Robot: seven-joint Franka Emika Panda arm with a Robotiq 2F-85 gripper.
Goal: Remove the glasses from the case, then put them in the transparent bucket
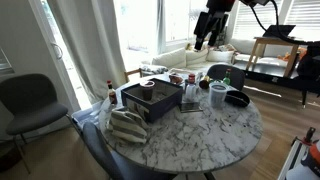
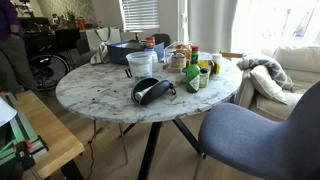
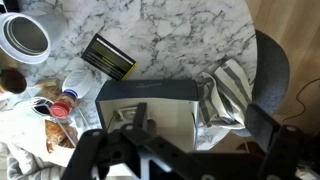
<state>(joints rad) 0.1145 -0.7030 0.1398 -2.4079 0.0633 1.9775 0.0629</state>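
Nearest the lens, claw [image 3: 175,140]: spread wide, gripping nothing. Hangs high over the table [image 3: 190,30], well clear of everything on it. Shows too near the top of an exterior view, claw [image 1: 205,40] far above the marble.

Straight below, in the wrist view: dark box [image 3: 150,100], striped cloth [image 3: 228,95] touching its side. Just past the box, black-and-yellow packet [image 3: 107,57]. Farther out, at the picture's corner, bucket [image 3: 25,38], upright, nothing seen inside.

Case [image 2: 150,90] barely in the wrist view. In an exterior view, low and black near the table's edge, just beside the bucket, between it and the rim. Glasses not made out for certain; likely inside the case. Lid up.

Task, by the look of it, barely begun: nothing lifted, nothing dropped in. Left to do: descend to the case, well apart from the claw; take out the glasses; carry them the short way to the bucket; let go.

Surface: round white marble, grey-veined, crowded on one side with bottles [image 2: 197,72]. Room: bright windows, pale curtains [image 1: 90,40], white sofa [image 2: 295,60], grey chair [image 1: 25,100], blue chair [image 2: 250,130], wood floor.
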